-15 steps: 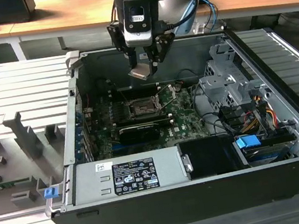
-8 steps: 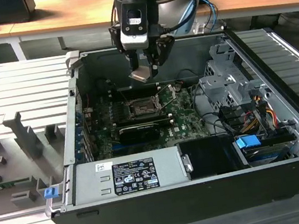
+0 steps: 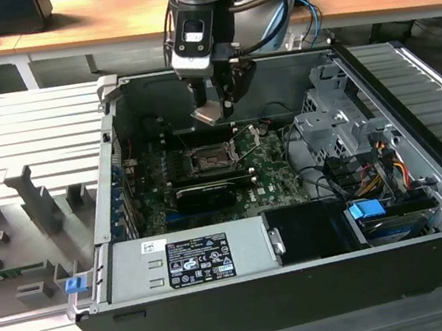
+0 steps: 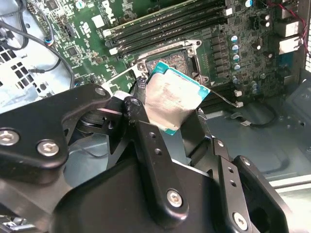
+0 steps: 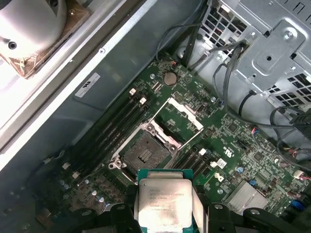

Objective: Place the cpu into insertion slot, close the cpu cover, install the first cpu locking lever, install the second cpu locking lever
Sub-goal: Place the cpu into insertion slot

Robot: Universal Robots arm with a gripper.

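Gripper point(image 3: 216, 106) clamped on the cpu point(image 5: 164, 204), which hangs in the air over the green board point(image 5: 243, 145), roughly above the insertion slot point(image 5: 144, 153). Slot lies bare near the board's middle. The cpu cover point(image 5: 186, 112) stands swung up beside it. Chip looks tilted in the exterior view. Set down askew, it could ride on the slot's rim or crush contacts. Corner keying unreadable; locking levers hard to pick out; finger contact hidden behind the chip.
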